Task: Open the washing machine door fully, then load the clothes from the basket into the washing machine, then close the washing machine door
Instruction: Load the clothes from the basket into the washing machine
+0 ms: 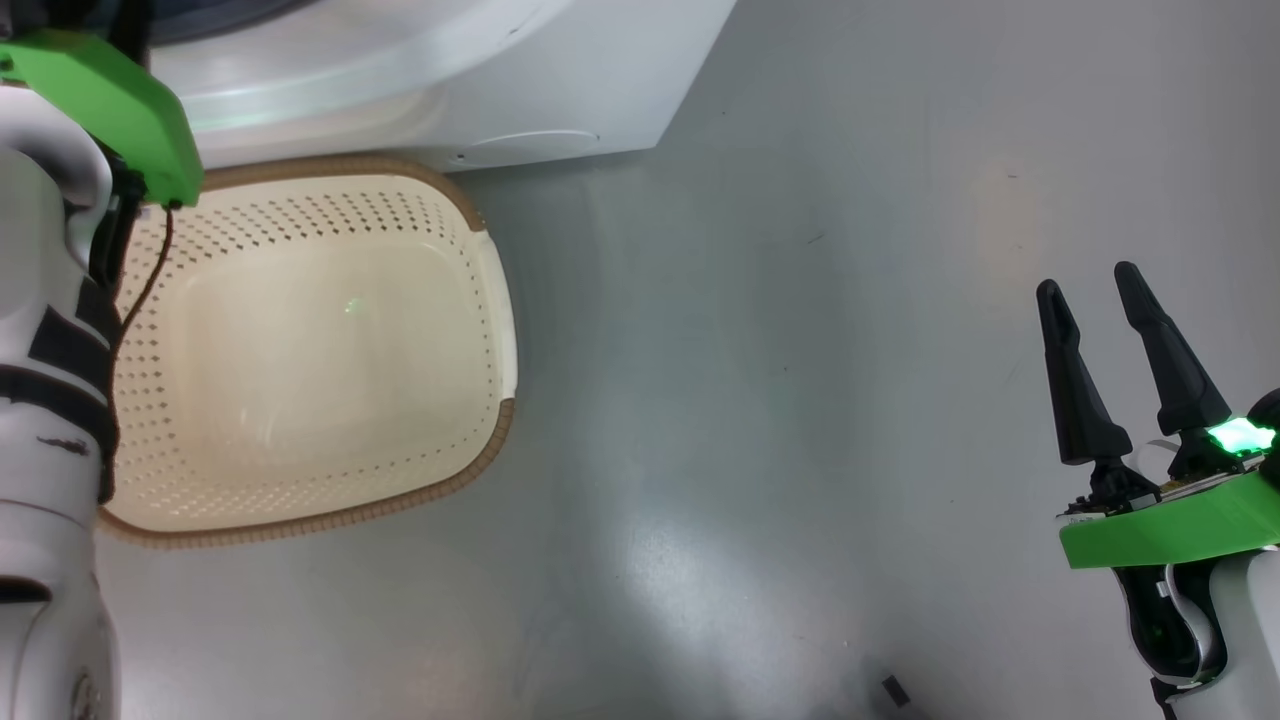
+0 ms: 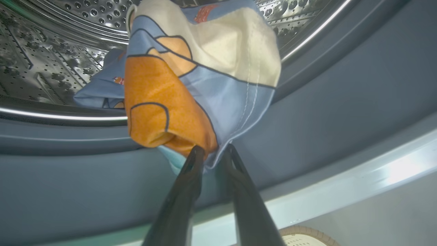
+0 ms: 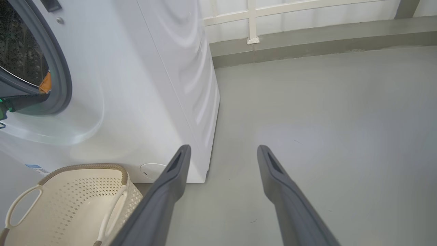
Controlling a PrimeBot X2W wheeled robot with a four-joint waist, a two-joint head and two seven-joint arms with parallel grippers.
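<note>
A light blue garment of the clothes [image 2: 191, 78], with orange and cream patches, hangs at the mouth of the washing machine [image 1: 560, 90], across the steel drum [image 2: 51, 51] and the grey-blue seal [image 2: 341, 85]. My left gripper [image 2: 213, 148] is shut on its lower edge. More blue fabric lies deeper in the drum. A bit of orange cloth [image 3: 45, 83] shows in the opening. The cream basket [image 1: 495, 430] stands empty on the floor in front of the machine. My right gripper [image 1: 1088, 280] hangs open over bare floor far to the right. The washing machine door is out of view.
My pale left forearm [image 1: 50, 300] with its green bracket reaches up past the basket's left side. Grey floor [image 1: 800, 400] stretches to the right of the machine. A low wall with a white railing [image 3: 252, 24] runs behind. A small dark object [image 1: 893, 690] lies near the bottom edge.
</note>
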